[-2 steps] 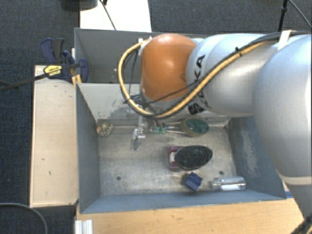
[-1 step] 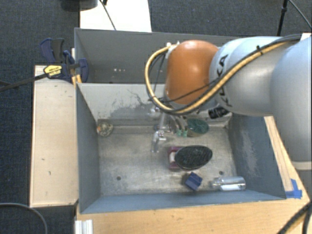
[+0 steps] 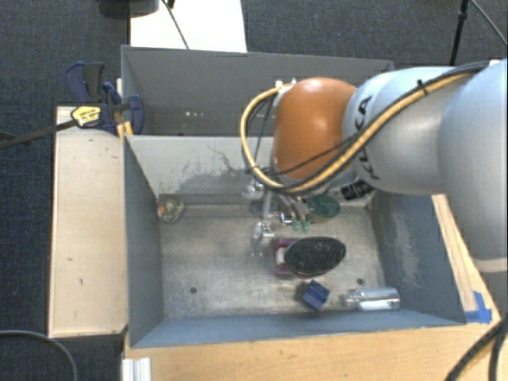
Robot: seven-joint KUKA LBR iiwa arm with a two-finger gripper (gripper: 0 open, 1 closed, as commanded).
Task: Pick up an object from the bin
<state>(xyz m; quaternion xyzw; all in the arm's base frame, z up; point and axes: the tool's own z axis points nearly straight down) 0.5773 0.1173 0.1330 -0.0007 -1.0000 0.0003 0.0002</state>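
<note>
Grey arm (image 3: 444, 133) is taking up the whole right side of the frame, stretching in over the bin (image 3: 206, 292) toward the centre. Bin is sitting mid-frame, floor mostly bare and scuffed on the left half.

Orange cover (image 3: 309, 125) on the wrist is sitting dead centre, upper half, with yellow and black cables (image 3: 254, 133) looping round its left side.

Gripper (image 3: 266, 232) is hanging below the cover, low over the bin floor, just left of centre. Can't tell whether it's open or closed, the metalwork is too cluttered from here. Not seeing it gripping anything.

Nearest things:
- black oval brush (image 3: 316, 255) is lying flat just right of and slightly below the gripper tip, close beside it
- dark red thing (image 3: 281, 262) is poking out from under the brush's left edge, directly below the gripper; can't tell what it is, or whether the gripper is touching it

Further off:
- clear tube (image 3: 371, 298) is lying on its side at lower right, near the front wall
- blue block (image 3: 313, 295) is sitting tilted just left of the tube, below the brush
- green thing (image 3: 325, 206) is showing partly under the wrist, above the brush
- small brownish round thing (image 3: 169, 209) is sitting alone at the far left, against the back wall, well apart from the rest
</note>
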